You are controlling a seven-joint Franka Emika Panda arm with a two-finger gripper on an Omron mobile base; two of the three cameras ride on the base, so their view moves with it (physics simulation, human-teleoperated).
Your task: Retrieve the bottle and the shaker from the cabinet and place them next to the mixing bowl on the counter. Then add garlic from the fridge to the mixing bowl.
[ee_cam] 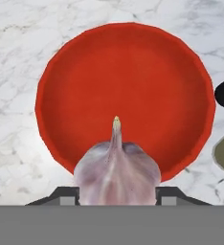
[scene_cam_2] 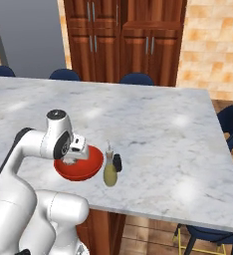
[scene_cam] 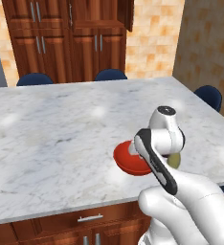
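Garlic (ee_cam: 117, 174): pinched between gripper (ee_cam: 117, 194) fingers, pointed tip toward 12 o'clock; mixing bowl (ee_cam: 126, 62) directly beneath, centre at 12 o'clock from the fingers; release looks next.

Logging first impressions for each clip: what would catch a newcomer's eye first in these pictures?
The glossy red mixing bowl stands out against the pale marble counter, near its front edge. In the hand view a pale purple garlic sits between the gripper fingers, directly above the bowl. Just right of the bowl in the right base view stand the bottle of yellow liquid and the small black shaker.
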